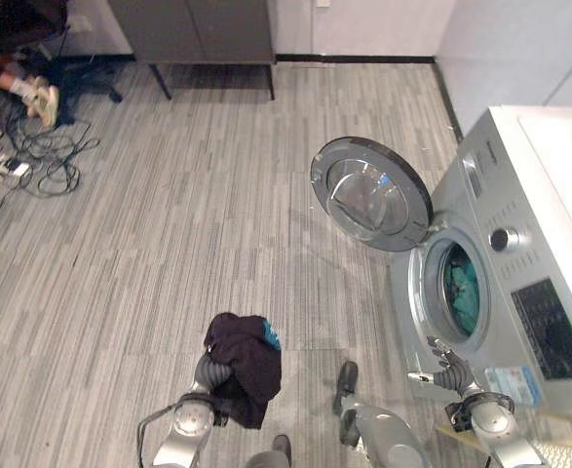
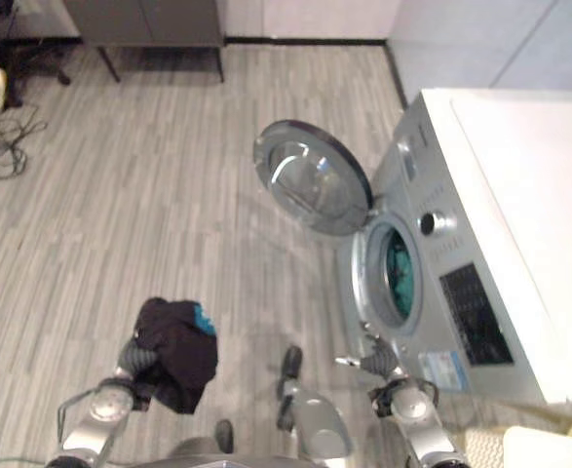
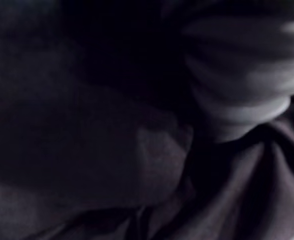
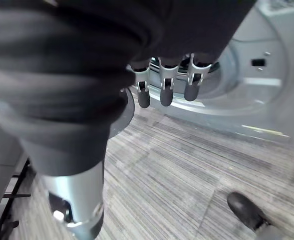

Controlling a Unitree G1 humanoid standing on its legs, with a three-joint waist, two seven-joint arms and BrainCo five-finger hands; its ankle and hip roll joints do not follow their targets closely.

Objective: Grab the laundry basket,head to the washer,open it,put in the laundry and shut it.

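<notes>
Left robot hand (image 1: pixel 210 373) raised above the floor, buried under dark laundry (image 1: pixel 247 361) (fingers hidden, grip unreadable). Right robot hand (image 1: pixel 448 369) fingers relaxed, apart, empty, beside the open washer (image 1: pixel 519 283) with door (image 1: pixel 370 192) swung out.

Bright, even room light with soft shadows; glare on the washer door (image 1: pixel 371 192); left wrist view dark and blurred.

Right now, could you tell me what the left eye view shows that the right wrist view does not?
The left eye view alone shows the left hand wrapped in a dark garment, teal laundry inside the drum and the washer's control panel. The right wrist view alone shows the right hand's straight fingers up close, holding nothing. Both show the washer with its door open, and the right hand near the opening.
</notes>
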